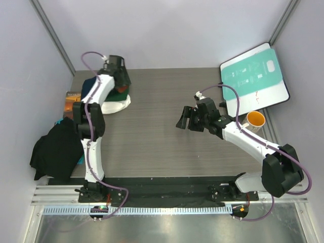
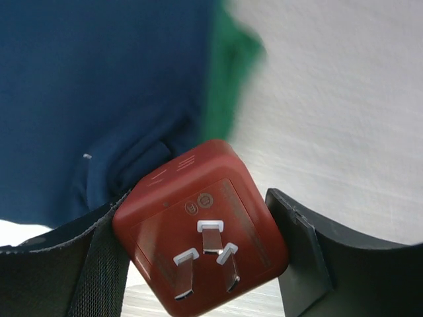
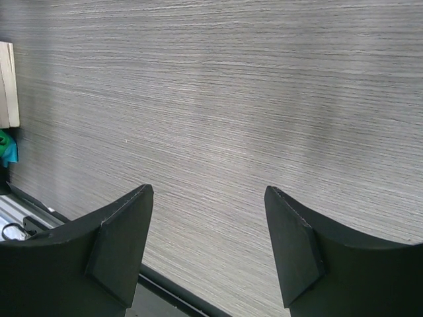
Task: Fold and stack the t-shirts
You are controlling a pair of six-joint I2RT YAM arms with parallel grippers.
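Left pincer [image 2: 198, 257] of mine grips a red plug [image 2: 198, 221] above the stacked navy shirt [image 2: 99, 86], green shirt [image 2: 228, 72] and white shirt [image 2: 330, 99] at the far left of the table [image 1: 162, 111], while my right pincer [image 3: 208, 244] hangs open over it.

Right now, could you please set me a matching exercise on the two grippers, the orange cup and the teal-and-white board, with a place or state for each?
Things:
1. left gripper
2. right gripper
3. orange cup
4. teal-and-white board

Places or states:
A. at the far right corner
B. open over the tabletop
C. shut on a red plug adapter, above the navy shirt
D. beside the right arm, by the board's near edge

Pairs: 1-C, 2-B, 3-D, 4-A.
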